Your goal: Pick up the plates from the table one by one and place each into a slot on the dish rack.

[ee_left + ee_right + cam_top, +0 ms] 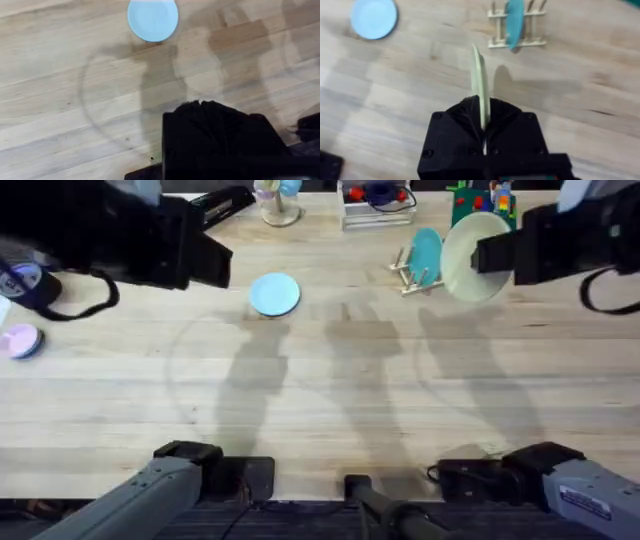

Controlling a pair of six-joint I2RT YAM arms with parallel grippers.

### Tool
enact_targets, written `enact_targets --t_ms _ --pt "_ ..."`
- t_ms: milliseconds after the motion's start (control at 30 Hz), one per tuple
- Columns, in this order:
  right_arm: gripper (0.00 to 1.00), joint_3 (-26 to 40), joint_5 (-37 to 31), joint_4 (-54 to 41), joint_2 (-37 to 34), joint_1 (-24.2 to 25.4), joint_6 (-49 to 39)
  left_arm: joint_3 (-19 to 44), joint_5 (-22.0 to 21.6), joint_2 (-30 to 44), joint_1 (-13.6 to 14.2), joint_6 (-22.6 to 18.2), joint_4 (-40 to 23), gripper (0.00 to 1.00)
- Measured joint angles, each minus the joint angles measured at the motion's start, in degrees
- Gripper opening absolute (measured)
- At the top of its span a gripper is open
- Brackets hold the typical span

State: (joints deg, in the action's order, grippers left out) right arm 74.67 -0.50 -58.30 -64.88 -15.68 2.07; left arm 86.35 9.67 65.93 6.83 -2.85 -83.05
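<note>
The desk (330, 380) is a broad top of pale wooden planks with visible grain. Soft grey shadows fall across its middle, so light comes from above. Along the desk's far edge stands clutter: a clear tray (377, 208), what may be a small cup (279, 202), and colourful objects (482, 200).

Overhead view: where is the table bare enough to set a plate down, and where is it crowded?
The table is bare across its middle and near side, from the light blue plate down to the arm bases. The far edge is crowded: dish rack with a teal plate, the cream plate in the right gripper, and clutter behind.
</note>
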Motion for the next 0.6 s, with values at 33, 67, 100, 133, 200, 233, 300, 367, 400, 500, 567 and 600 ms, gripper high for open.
enact_targets --t_ms 33,67,100,133,200,233,300,367,400,500,567,600 --pt "0.032 0.51 -0.76 -0.17 -0.01 0.00 -0.77 0.70 -0.26 0.00 0.00 -0.04 -0.25 0.041" --pt "0.031 0.84 -1.40 -0.24 0.00 0.00 -1.55 1.33 -0.47 0.00 0.00 -0.15 -0.39 0.041" --pt "0.031 1.02 -1.83 -0.26 -0.01 0.00 -2.32 1.99 -0.52 0.00 0.00 -0.20 -0.57 0.041" --pt "0.031 1.10 -2.18 -0.28 -0.01 0.00 -2.96 2.67 -0.55 0.00 0.00 -0.30 -0.80 0.041" --pt "0.031 1.12 -2.75 -0.45 -0.01 0.00 -4.20 3.87 -0.59 -0.01 0.00 -0.82 -1.39 0.041" --pt "0.031 1.12 -2.93 -0.48 -0.01 0.00 -4.70 4.48 -0.63 0.00 0.00 -1.07 -1.74 0.041" --pt "0.031 1.13 -3.20 -0.48 -0.01 0.00 -5.69 5.50 -0.73 0.00 0.00 -1.33 -2.09 0.041" --pt "0.031 1.14 -3.36 -0.48 -0.01 0.00 -6.69 6.31 -0.76 0.00 0.00 -1.49 -2.09 0.041" --pt "0.032 1.14 -3.39 -0.48 -0.01 0.00 -7.21 6.58 -0.76 -0.01 0.00 -1.49 -2.07 0.041" --pt "0.031 1.14 -4.55 -0.48 -0.01 0.00 -8.58 6.84 -0.76 0.00 0.00 -1.49 -2.10 0.041" --pt "0.031 1.14 -5.59 -0.48 -0.01 0.00 -9.18 6.84 -0.76 0.00 0.00 -1.51 -2.21 0.041" --pt "0.031 1.14 -6.00 -0.48 -0.01 0.00 -9.40 6.84 -0.76 0.00 0.00 -1.51 -2.24 0.041"
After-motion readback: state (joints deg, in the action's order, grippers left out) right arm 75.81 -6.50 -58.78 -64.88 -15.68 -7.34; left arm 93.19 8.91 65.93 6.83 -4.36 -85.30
